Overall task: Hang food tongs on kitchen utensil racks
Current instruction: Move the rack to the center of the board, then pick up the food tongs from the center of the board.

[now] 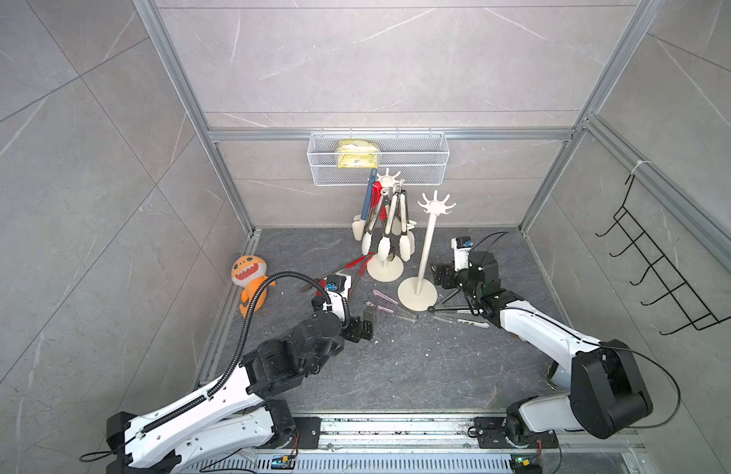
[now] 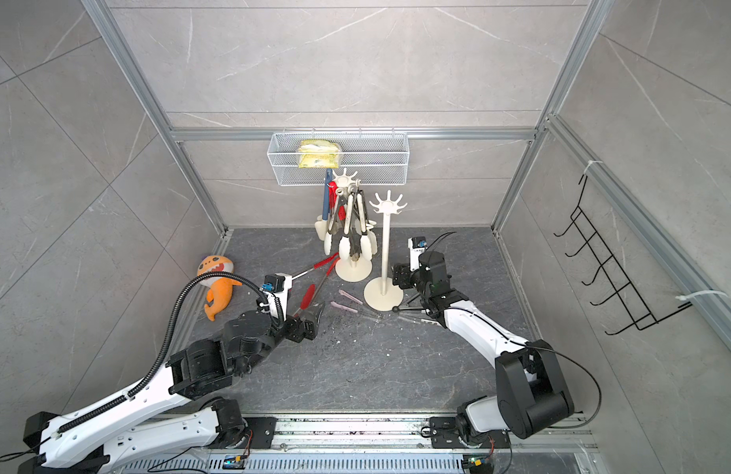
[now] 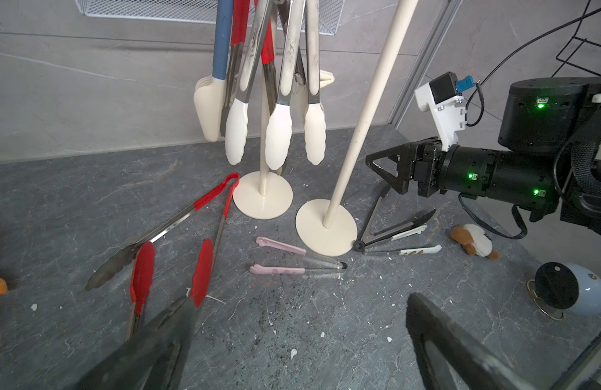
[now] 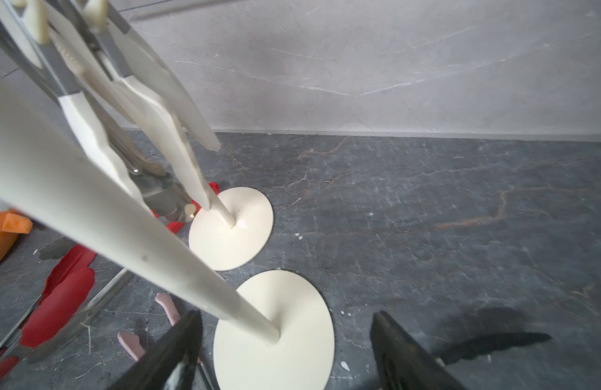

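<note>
Your red tongs (image 3: 213,194) lie flat, hinge by the loaded rack (image 1: 385,269), tips toward your left gripper (image 3: 297,304), which gapes empty. Your right gripper (image 4: 285,315), also spread and empty, sits beside the bare rack (image 1: 409,295); black tongs (image 3: 393,229) lie at its base.

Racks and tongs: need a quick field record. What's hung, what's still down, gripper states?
loaded rack: farther from the arms, several hung tongs on it
empty rack: nearer the arms, nothing on it
on floor: red tongs, pink tongs, white-tipped tongs
left gripper: open, empty, above floor near red tongs
right gripper: open, empty, beside empty rack's pole
task: unfinished, tongs left on floor
</note>
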Controlling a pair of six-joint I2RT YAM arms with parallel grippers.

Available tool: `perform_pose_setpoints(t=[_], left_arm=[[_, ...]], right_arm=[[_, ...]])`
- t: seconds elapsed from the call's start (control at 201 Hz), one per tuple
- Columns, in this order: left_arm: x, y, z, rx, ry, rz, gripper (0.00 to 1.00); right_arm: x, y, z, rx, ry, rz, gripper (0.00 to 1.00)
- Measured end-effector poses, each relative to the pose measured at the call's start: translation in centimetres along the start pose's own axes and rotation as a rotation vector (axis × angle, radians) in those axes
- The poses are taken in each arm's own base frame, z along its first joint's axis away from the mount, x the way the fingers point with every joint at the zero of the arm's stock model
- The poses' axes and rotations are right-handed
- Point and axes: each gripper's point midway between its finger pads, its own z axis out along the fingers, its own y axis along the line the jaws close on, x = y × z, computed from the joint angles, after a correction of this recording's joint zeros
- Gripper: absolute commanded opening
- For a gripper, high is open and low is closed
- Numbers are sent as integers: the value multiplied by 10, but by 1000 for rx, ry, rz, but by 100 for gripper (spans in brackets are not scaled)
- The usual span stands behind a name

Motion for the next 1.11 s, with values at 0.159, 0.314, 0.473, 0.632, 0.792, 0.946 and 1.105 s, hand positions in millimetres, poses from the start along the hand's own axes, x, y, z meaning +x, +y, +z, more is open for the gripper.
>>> perform_pose_setpoints(t=[0.159,0.314,0.473,0.632,0.792,0.946,1.105], left_arm=[[-3,-6,2,23,-6,25,100],[-6,-14,5,52,-4,56,100],[-16,-23,3,89,-15,79,100],[-21,-28,1,116,-21,100,100],[-26,-33,-2,143,-26,115,100],[-27,-35,-5,158,-29,120,100],[-29,-34,-8,160,-35,122,100]], right_arm=[[8,-6,-10,-6,36,-3,83],[19,-9,-18,-36,97,-21,84],[40,-12,-25,-77,191,-76,83],[68,-12,-31,-131,309,-163,81],[87,-12,-34,-182,416,-265,79],[99,-18,-35,-204,500,-383,76],[115,-29,-42,-196,573,-514,75]])
